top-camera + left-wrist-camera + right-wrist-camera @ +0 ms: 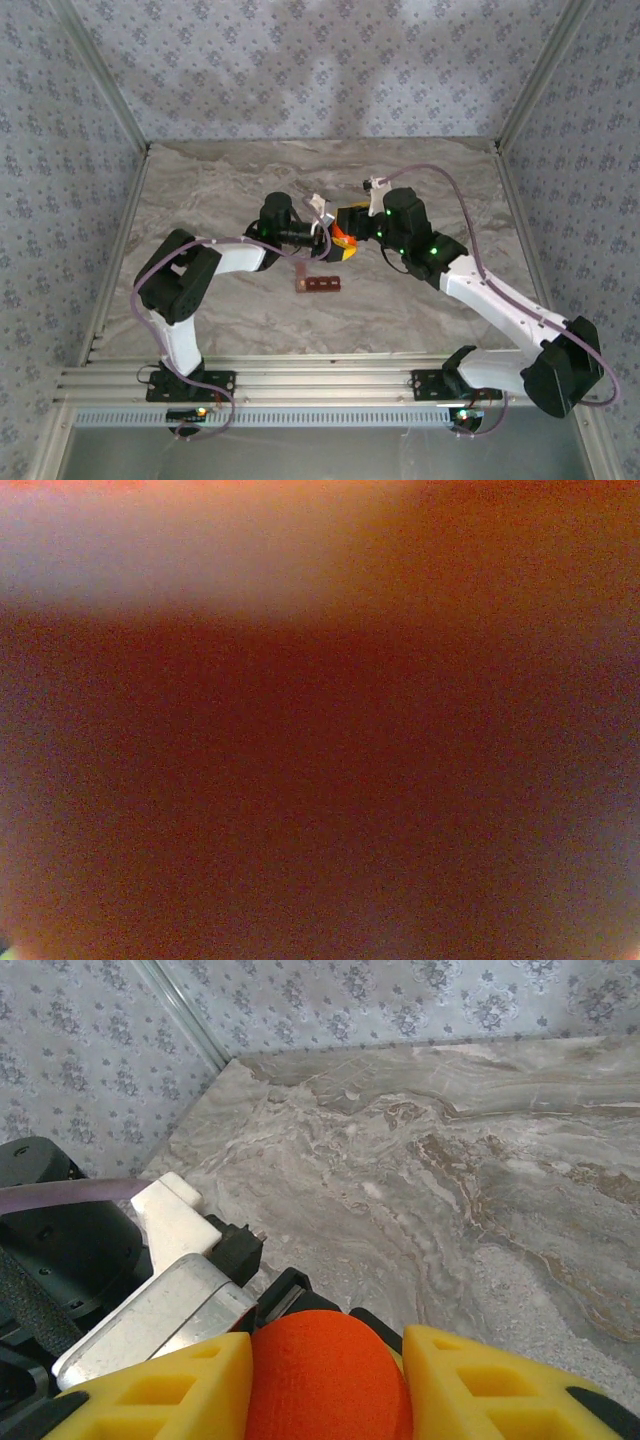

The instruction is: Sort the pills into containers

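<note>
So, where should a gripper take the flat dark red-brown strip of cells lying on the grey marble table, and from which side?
Grip the dark red-brown strip across its narrow width, near the middle, coming straight down from above. It lies flat on the marble table, its length running left to right in the top view, so its two long edges probably give opposite faces to pinch.

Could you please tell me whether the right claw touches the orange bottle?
Touching: in the right wrist view, the right claw presses yellow fingers against the orange bottle.
</note>
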`<state>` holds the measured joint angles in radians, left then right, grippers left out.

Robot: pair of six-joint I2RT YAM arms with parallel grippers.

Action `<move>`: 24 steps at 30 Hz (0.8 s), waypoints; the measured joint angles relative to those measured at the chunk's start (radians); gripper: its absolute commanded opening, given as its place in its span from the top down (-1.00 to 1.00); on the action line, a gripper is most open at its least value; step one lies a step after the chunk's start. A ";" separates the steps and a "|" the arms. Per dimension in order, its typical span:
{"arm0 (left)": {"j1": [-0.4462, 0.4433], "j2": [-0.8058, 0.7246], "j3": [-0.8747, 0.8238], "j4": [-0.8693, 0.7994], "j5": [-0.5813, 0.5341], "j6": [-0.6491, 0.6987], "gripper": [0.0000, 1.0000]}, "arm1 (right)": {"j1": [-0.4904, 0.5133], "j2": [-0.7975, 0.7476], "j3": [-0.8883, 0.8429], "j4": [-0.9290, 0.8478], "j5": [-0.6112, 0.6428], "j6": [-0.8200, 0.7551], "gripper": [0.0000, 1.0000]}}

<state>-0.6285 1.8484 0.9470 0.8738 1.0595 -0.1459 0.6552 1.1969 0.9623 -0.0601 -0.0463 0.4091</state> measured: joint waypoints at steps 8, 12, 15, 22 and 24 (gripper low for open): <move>-0.021 -0.001 0.013 0.041 0.000 0.000 1.00 | -0.084 -0.088 0.008 -0.103 -0.049 -0.011 -0.33; -0.021 -0.001 0.021 0.047 0.000 0.001 1.00 | -0.164 -0.174 0.023 -0.149 -0.115 -0.044 -0.45; -0.020 -0.002 0.021 0.037 0.003 0.013 1.00 | -0.236 -0.206 0.040 -0.153 -0.222 -0.096 -0.49; -0.023 -0.011 0.056 -0.098 0.020 0.090 1.00 | -0.288 -0.094 0.103 -0.230 -0.443 -0.288 -0.52; -0.026 -0.013 0.065 -0.124 0.023 0.108 1.00 | -0.288 -0.056 0.114 -0.259 -0.480 -0.326 -0.52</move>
<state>-0.6548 1.8359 1.0119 0.7498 1.0824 -0.0380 0.3676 1.1404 1.0763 -0.3195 -0.5262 0.0834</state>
